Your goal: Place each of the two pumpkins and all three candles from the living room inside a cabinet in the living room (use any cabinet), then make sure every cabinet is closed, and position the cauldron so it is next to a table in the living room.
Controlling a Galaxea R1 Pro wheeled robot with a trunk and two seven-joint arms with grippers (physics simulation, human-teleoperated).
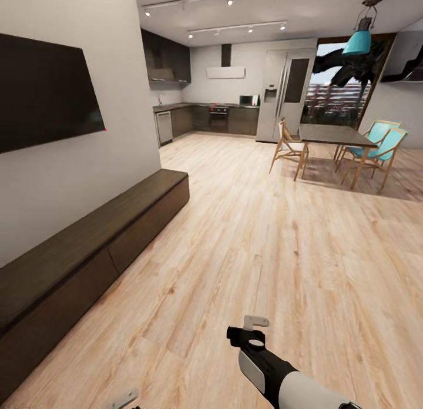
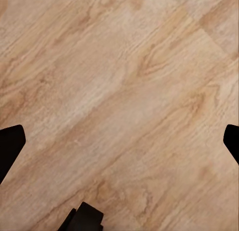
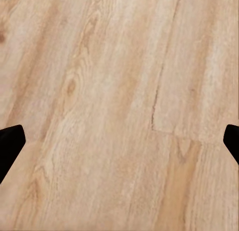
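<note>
Step, as judged: travel or search; no pumpkin, candle or cauldron appeared.
Cabinet [image 1: 88, 244]: long, dark, against the wall under the television [image 1: 47, 94]; every visible front closed.
Right gripper [image 1: 254, 329]: over bare floor [image 1: 282, 233], fingers [image 3: 10, 141] spread wide, empty.
Left gripper [image 2: 119, 141]: likewise spread, empty.
Next, as judged: turn toward the living room and locate the items.

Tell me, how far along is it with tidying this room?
Done: the low dark cabinet along the wall looks shut. In hand: nothing; the right gripper and left gripper are open over bare wooden floor. Left: pumpkins, candles and cauldron, none visible here.
</note>
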